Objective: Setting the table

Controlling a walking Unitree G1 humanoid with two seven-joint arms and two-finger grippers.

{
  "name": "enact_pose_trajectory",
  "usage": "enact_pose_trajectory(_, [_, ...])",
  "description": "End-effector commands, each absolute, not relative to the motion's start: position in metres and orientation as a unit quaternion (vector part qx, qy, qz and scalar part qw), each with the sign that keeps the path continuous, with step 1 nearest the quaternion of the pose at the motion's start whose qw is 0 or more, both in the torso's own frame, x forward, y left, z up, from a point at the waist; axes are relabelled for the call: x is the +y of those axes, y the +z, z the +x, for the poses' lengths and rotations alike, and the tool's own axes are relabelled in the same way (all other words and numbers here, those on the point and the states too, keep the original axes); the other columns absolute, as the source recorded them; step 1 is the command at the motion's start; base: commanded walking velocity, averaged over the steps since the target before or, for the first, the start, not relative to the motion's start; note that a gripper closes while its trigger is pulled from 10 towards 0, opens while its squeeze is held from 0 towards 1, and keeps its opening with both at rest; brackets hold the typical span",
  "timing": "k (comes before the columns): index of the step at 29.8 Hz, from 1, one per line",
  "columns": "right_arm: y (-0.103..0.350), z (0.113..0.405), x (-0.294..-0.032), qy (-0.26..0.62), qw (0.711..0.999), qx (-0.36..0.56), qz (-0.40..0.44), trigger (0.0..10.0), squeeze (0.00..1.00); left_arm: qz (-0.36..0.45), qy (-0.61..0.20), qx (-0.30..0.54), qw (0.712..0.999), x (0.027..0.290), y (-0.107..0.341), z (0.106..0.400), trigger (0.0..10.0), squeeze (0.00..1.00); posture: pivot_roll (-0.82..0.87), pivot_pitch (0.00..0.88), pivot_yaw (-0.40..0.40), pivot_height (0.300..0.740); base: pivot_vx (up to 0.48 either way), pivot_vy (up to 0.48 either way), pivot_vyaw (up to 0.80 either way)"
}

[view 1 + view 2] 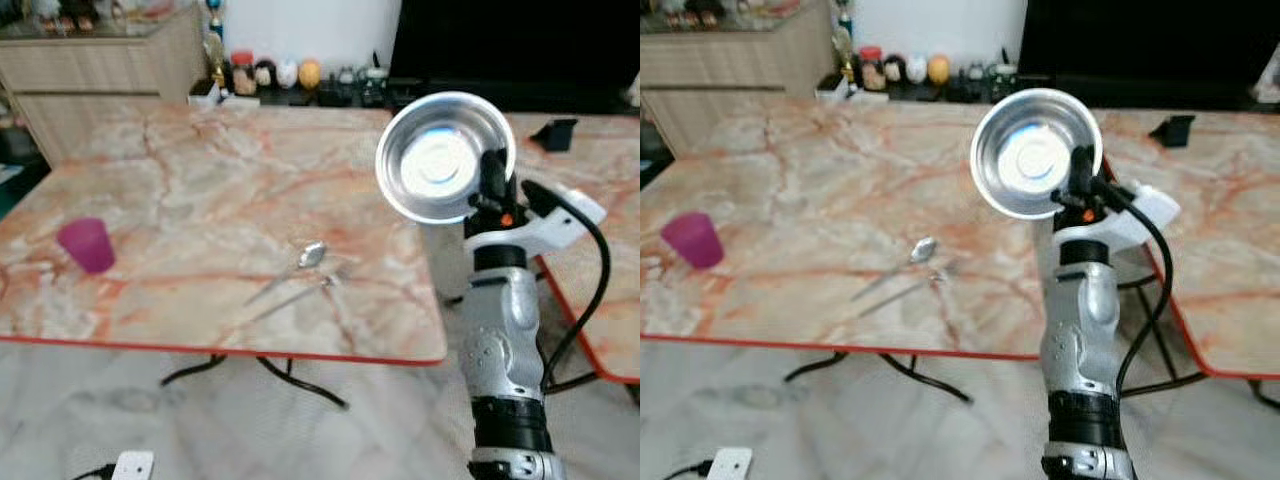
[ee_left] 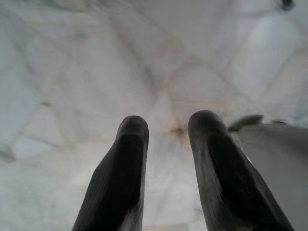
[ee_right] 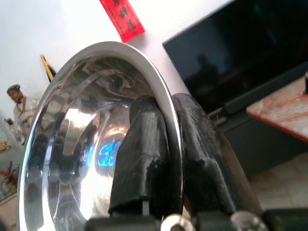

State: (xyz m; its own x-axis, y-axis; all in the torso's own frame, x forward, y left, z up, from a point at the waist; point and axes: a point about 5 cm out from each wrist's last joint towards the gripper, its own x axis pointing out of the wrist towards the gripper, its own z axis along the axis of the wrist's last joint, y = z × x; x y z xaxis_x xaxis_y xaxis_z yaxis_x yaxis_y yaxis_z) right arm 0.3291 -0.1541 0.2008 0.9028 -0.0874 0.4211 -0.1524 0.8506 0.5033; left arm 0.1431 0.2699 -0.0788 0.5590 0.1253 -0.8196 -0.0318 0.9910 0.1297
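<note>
The right pincer (image 1: 493,178) is raised in front of the robot, its two black fingers (image 3: 144,159) clamped on the rim of a round, shiny stainless-steel bowl (image 1: 440,155), one finger inside the rim and one outside. The bowl is held up on edge in the air, its hollow facing back toward the robot's head, above the near right corner of the marble-patterned desk with a red edge (image 1: 200,190). Below the pincer the silver right arm (image 1: 505,330) stands nearly upright, with a black cable looping off its white wrist block at 3 o'clock.

From the bowl, at about 8 o'clock, a metal spoon (image 1: 300,262) lies flat on the desk with its bowl end pointing away from the robot; just beside it, on the nearer side, lies a second thin metal utensil (image 1: 300,295) too blurred to name. Well apart from them, at 9 o'clock near the left edge of the desk, a translucent pink plastic cup (image 1: 87,245) stands upright.

At 3 o'clock a second desk of the same marble pattern (image 1: 600,300) stands beside the first, a narrow gap between them, with a small black object (image 1: 555,133) on its far part. At about 10 o'clock a row of small jars and figurines (image 1: 270,75) sits on a low dark shelf against the wall.

The left pincer (image 2: 168,139) hangs over pale marble floor tiles (image 2: 96,72), its fingers a narrow gap apart with nothing between them.
</note>
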Motion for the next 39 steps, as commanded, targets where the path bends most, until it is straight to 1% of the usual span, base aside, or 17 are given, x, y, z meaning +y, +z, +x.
enact_pose_trajectory(1, [0.2084,0.3292,-0.1547,0.023,0.936,-0.233,0.264,10.0,0.00,0.054,0.045,0.469,0.880,0.2725,-0.0780,0.1432,10.0,0.00,-0.02,0.000,-0.011,0.740,0.000,-0.480,0.00])
enact_pose_trajectory(17, [0.2086,0.3292,-0.1529,0.024,0.938,-0.228,0.259,10.0,0.00,0.055,0.040,0.470,0.880,0.2723,-0.0780,0.1432,10.0,0.00,-0.03,0.000,-0.003,0.740,0.000,-0.480,0.00])
enact_pose_trajectory(39, [0.2047,0.3311,-0.1526,0.019,0.942,-0.217,0.256,10.0,0.00,0.052,0.039,0.469,0.881,0.2716,-0.0777,0.1446,10.0,0.00,-0.01,0.000,-0.012,0.740,0.000,-0.480,0.00])
